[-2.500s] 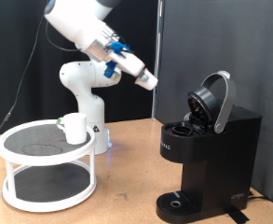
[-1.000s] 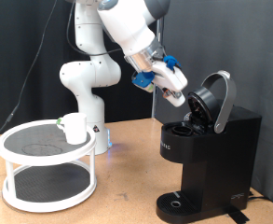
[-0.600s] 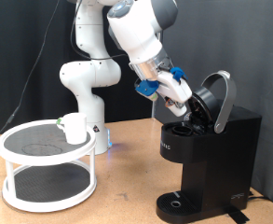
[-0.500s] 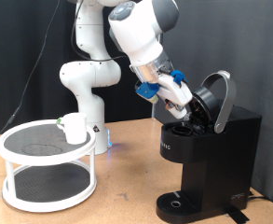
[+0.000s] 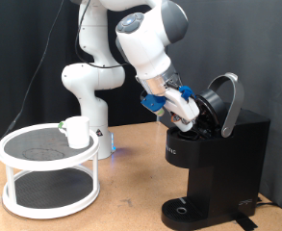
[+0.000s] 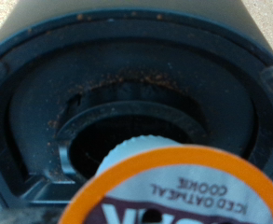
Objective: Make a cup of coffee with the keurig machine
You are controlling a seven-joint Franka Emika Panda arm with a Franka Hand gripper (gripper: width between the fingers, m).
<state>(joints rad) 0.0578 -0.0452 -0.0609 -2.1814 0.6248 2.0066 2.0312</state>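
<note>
The black keurig machine (image 5: pixel 217 154) stands at the exterior view's right with its domed lid (image 5: pixel 223 100) hinged open. My gripper (image 5: pixel 192 118) reaches down at the open top, just in front of the lid. In the wrist view an orange-rimmed coffee pod (image 6: pixel 183 191) with a printed foil top sits close to the camera, held over the round black pod chamber (image 6: pixel 108 135), which has coffee grounds on its rim. The fingers themselves do not show there. The white cup (image 5: pixel 76 132) stands on the round rack at the exterior view's left, far from the gripper.
A white two-tier round rack (image 5: pixel 25 178) with mesh shelves stands on the wooden table at the exterior view's left. The robot's white base (image 5: pixel 90 91) rises behind it. A black curtain hangs behind everything. The machine's drip base (image 5: pixel 184 207) carries nothing.
The arm has swung from high at the left across to the right and down, bringing the gripper to the machine's open top.
</note>
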